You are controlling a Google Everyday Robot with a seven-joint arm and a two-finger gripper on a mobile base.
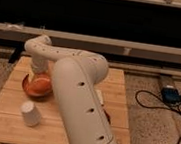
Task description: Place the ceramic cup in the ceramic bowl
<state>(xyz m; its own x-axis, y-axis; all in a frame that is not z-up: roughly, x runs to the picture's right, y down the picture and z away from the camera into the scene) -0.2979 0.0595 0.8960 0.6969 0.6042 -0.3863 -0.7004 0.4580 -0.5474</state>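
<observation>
The ceramic cup, small and plain white, stands on the wooden table near its front left. It is apart from the bowl, a little in front of it. The ceramic bowl, orange inside with a darker rim, sits on the left half of the table. My white arm reaches from the lower middle up and left, and the gripper hangs just above the bowl's far edge, partly hiding it. The gripper is well away from the cup.
My arm's thick white link covers the table's middle. A dark object and a small white one peek out on its right. A blue box and black cables lie on the floor to the right.
</observation>
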